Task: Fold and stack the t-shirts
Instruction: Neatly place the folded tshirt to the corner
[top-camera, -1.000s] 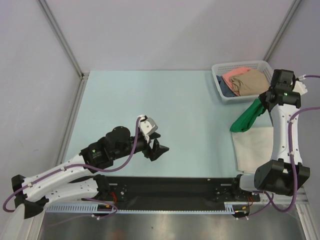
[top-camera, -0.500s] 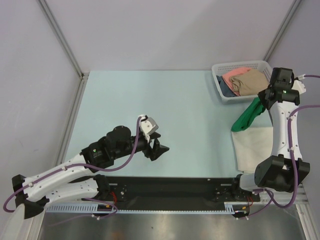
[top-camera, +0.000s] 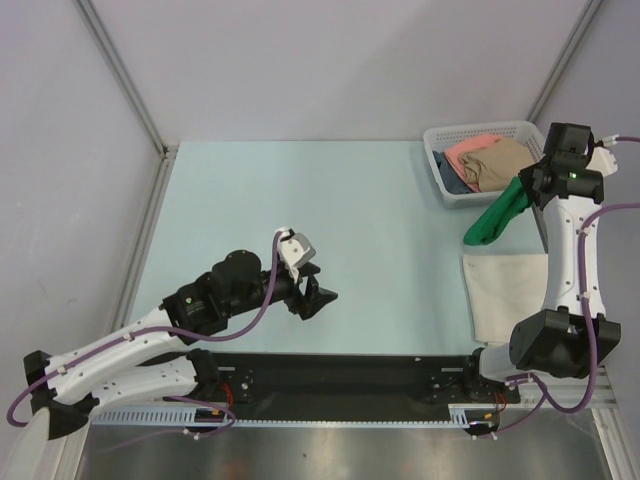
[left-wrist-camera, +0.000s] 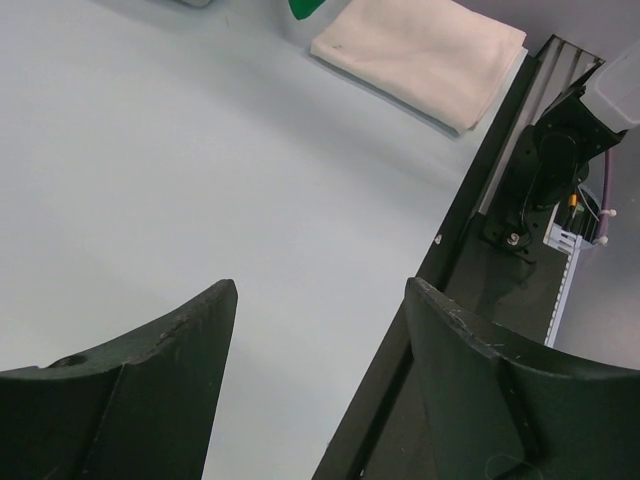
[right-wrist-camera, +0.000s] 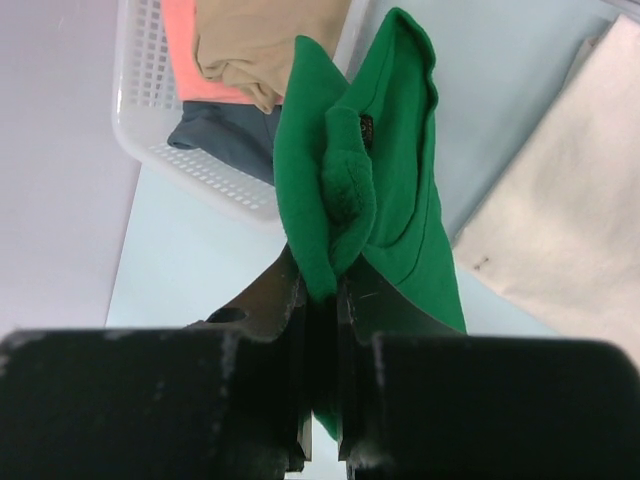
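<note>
My right gripper is shut on the bright green t-shirt, which hangs bunched from the jaws beside the basket, clear of the table. A folded cream-white t-shirt lies flat at the table's near right. Salmon-pink, tan and dark blue t-shirts lie piled in the basket. My left gripper stands open above bare table near the front middle, nothing between its fingers.
A white plastic mesh basket sits at the far right corner of the pale blue table. A black rail runs along the near edge. Grey walls close in the sides and back.
My right gripper has lifted the green t-shirt up and toward the basket, drawing its lower end off the cream-white t-shirt. The left arm has not moved.
</note>
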